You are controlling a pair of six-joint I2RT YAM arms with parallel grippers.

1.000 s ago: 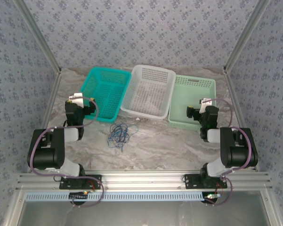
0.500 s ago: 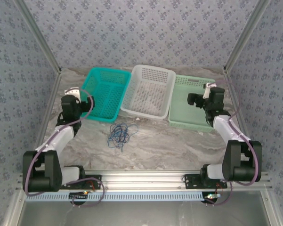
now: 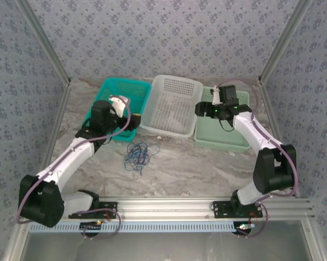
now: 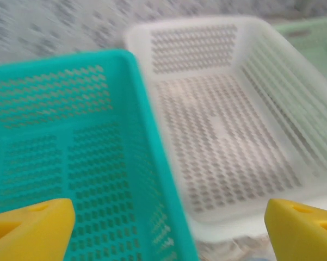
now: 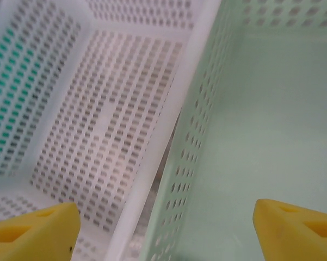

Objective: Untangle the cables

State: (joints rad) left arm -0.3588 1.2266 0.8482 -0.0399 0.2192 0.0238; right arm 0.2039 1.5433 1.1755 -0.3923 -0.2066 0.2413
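cables: loose tangle on the table, at 6 o'clock of the teal basket, untouched
left gripper: above the teal basket, fingers spread, holding nothing
right gripper: above the adjoining walls of the white basket and green basket, fingers spread, holding nothing

Three baskets stood in row along far edge of table: left basket, middle basket, right basket, each just beside next. Cables lay on table before left basket's near right corner
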